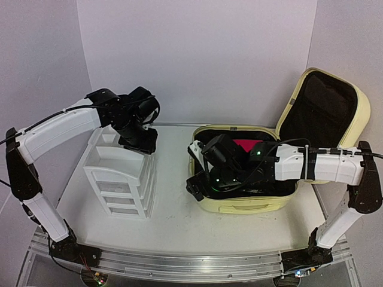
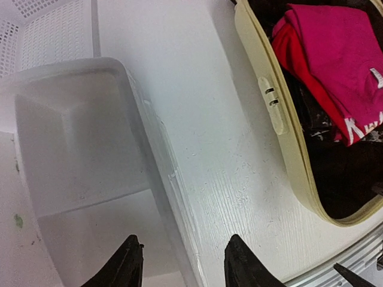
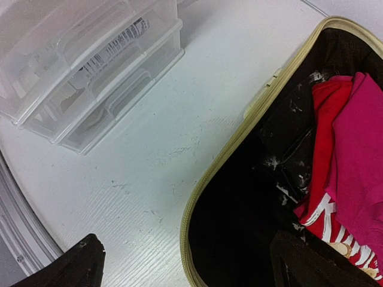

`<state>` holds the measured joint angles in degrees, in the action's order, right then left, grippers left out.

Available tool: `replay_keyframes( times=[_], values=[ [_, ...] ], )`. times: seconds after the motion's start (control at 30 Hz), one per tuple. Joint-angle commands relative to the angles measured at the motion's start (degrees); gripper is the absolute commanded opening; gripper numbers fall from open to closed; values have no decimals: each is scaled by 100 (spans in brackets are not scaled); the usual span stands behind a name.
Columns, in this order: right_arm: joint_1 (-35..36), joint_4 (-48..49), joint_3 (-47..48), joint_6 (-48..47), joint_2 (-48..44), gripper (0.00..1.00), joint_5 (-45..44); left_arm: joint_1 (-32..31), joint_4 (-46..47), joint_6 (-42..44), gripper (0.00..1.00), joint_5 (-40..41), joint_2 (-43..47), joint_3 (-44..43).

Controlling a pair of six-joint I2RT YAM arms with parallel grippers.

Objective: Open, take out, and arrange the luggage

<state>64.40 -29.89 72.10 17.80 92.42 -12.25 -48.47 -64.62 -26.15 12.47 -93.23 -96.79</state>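
Observation:
The pale-yellow luggage (image 1: 245, 206) lies open at the table's right, its lid (image 1: 326, 104) raised and showing black lining. Folded magenta and red clothes (image 1: 244, 145) lie inside; they also show in the left wrist view (image 2: 335, 66) and the right wrist view (image 3: 353, 149). My right gripper (image 1: 200, 176) is open and empty, straddling the suitcase's near-left rim (image 3: 206, 185), one finger over the table, one inside. My left gripper (image 1: 143, 143) is open and empty, hovering over the top right edge of the white drawer unit (image 1: 119, 176).
A white mesh basket (image 2: 36, 30) shows behind the drawer unit (image 2: 78, 143) in the left wrist view. The drawer unit's clear drawers (image 3: 90, 66) face the near edge. Bare white table (image 1: 173, 209) lies between the unit and the suitcase. A metal rail (image 1: 179, 263) runs along the near edge.

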Motion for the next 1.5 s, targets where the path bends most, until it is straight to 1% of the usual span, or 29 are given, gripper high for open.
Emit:
replay_keyframes(
  times=[0.0, 0.07, 0.2, 0.33, 0.57, 0.73, 0.83, 1.0, 1.1, 1.23, 1.43, 1.47],
  values=[
    [-7, 102, -134, 53, -387, 98, -234, -14, -63, -131, 46, 290, -229, -146],
    [-5, 102, -172, 56, -413, 98, -287, -14, -73, -110, 42, 427, -298, -91],
    [-6, 106, -211, 124, -444, 98, -252, -12, -185, -11, 41, 883, -305, 89],
    [-10, 124, -259, 110, -427, 98, -306, -14, -314, 33, 38, 1243, -249, 399],
    [-6, 141, -213, 129, -359, 98, -259, 76, -457, 124, 24, 1454, 12, 854],
    [-2, 150, -166, 108, -272, 98, -266, 528, -525, 461, 15, 1523, 448, 1316],
    [-8, 150, -143, 133, -227, 98, -215, 950, -545, 716, 14, 1507, 817, 1706],
    [-7, 150, -139, 110, -169, 98, -253, 1471, -578, 1111, 10, 1811, 1522, 2381],
    [-3, 150, -101, 109, -125, 98, -200, 1724, -651, 1162, 8, 2007, 1927, 2709],
    [-7, 168, -54, 101, -36, 98, -165, 1854, -702, 1067, 7, 2129, 2210, 2825],
    [-6, 169, -96, 118, -96, 98, -125, 1884, -712, 1077, 6, 2174, 2140, 2806],
    [-10, 183, -136, 118, -134, 98, -172, 1883, -718, 1094, 8, 2192, 2128, 2793]
  ],
)
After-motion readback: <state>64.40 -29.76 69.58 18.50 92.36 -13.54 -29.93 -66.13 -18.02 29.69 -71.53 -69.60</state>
